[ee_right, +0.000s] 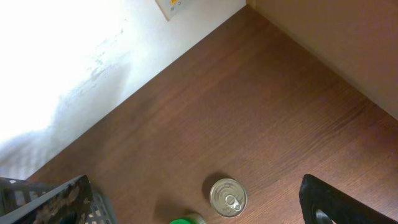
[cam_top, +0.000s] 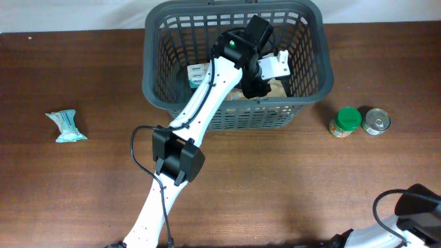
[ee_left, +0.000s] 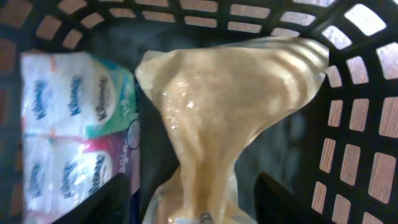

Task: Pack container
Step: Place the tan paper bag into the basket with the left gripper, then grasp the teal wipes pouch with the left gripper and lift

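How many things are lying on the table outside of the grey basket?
3. A teal packet lies left of the basket; a green-lidded jar and a tin can stand side by side right of it. Something small could be hidden under the left arm.

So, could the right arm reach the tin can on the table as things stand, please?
Probably yes: the tin can stands in the open, with bare table between it and the right arm. Only the green-lidded jar sits close beside it.

Overhead faces down — left wrist close inside container (cam_top: 234, 118), right above can (cam_top: 376, 121).
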